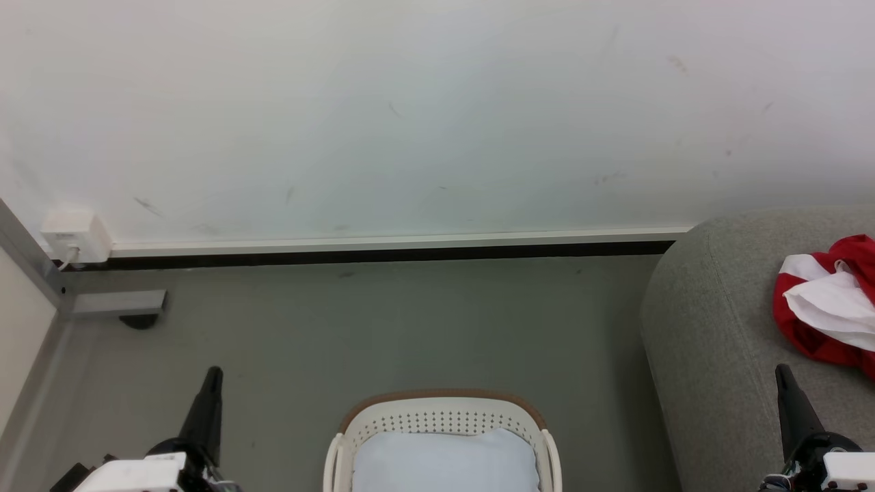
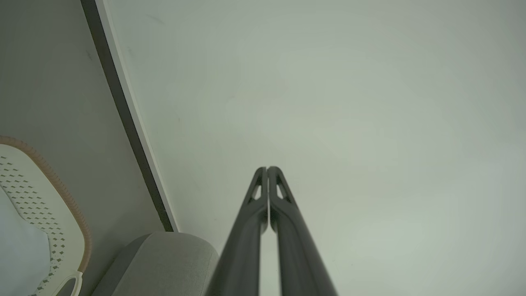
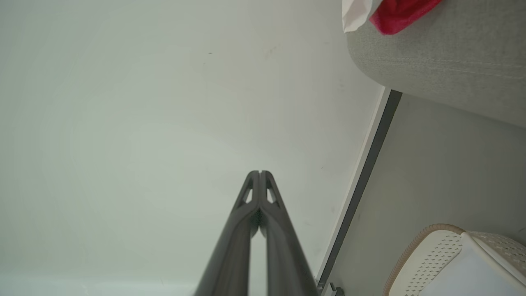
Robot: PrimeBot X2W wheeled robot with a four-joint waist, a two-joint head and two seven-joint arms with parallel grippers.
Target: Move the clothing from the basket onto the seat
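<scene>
Clothing (image 1: pixel 830 301), a crumpled red heap with broad white bands, lies on the seat (image 1: pixel 718 328) at three o'clock in the head view, well apart from the basket (image 1: pixel 444 415). Nearest the camera, the left gripper (image 1: pixel 214 374) rises at seven o'clock and the right gripper (image 1: pixel 783 372) at five o'clock. Both point up the view. Each wrist view shows its own two dark fingers pressed together tip to tip, clenched on nothing. Between the two grippers, at six o'clock, stands the cream basket with its perforated wall and brown rim. A plain pale sheet (image 1: pixel 444 461) lies inside it. The right gripper rises in front of the seat's grey fabric, near the clothing but apart from it. Grey floor (image 1: pixel 383 321) spreads beyond the basket towards twelve o'clock. The seat's rounded corner stands on it at four o'clock. Farther back, a dark strip with a white skirting (image 1: pixel 396 240) above it runs across the foot of the pale wall (image 1: pixel 410 102). A small white box (image 1: pixel 75 236) with a cable sits at nine o'clock, low on that wall.
</scene>
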